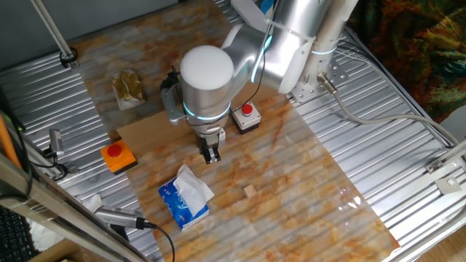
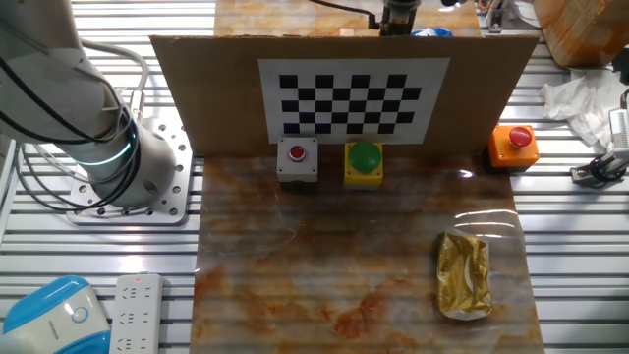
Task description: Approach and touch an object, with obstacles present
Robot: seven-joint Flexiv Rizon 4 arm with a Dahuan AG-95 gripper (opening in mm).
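My gripper (image 1: pixel 211 154) hangs over the marbled tabletop just in front of the upright cardboard board (image 1: pixel 145 129). Its dark fingers stand close together, shut on nothing. A blue tissue pack (image 1: pixel 186 198) lies just below and left of the gripper. A small wooden block (image 1: pixel 250 191) lies apart to its lower right. In the other fixed view the board (image 2: pixel 344 93), with its checkerboard, hides most of that area. Only the top of the gripper (image 2: pixel 398 15) and bits of the tissue pack (image 2: pixel 432 32) and the wooden block show above the board.
A grey box with a red button (image 1: pixel 246 116) (image 2: pixel 297 160) and a yellow box with a green button (image 2: pixel 365 161) stand by the board. An orange button box (image 1: pixel 118 156) (image 2: pixel 513 145) sits at the board's end. A gold foil bag (image 1: pixel 128 89) (image 2: pixel 464 275) lies beyond.
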